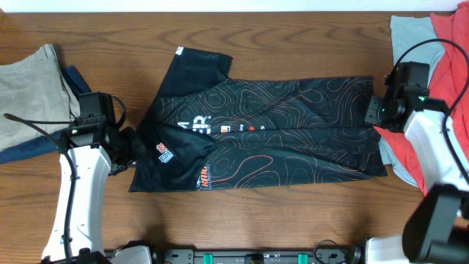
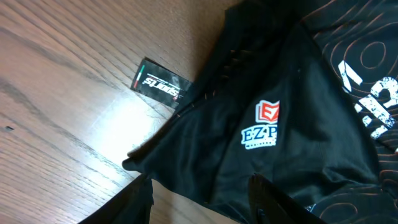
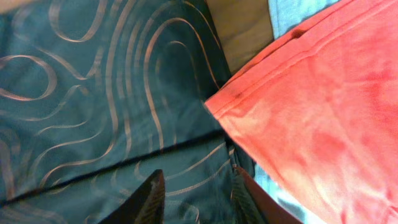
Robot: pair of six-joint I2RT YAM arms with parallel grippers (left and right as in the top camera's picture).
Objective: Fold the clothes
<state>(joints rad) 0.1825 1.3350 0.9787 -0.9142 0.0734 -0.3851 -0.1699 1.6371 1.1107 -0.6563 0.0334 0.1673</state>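
The black jersey [image 1: 264, 132] with thin orange contour lines lies flat across the middle of the table, sleeves and collar to the left. My left gripper [image 1: 130, 147] sits at the jersey's left edge; in the left wrist view its open fingers [image 2: 199, 186] straddle the dark sleeve hem [image 2: 186, 168] by the EZ-P logo [image 2: 261, 124]. My right gripper [image 1: 377, 111] is at the jersey's right hem; in the right wrist view its open fingers [image 3: 198, 186] hover over the patterned fabric [image 3: 112, 112].
A grey garment over a blue one [image 1: 33, 88] lies at the left. A red garment [image 1: 440, 73] on a light blue one lies at the right, touching the jersey's hem [image 3: 311, 112]. A black hang tag [image 2: 160, 83] lies on the wood.
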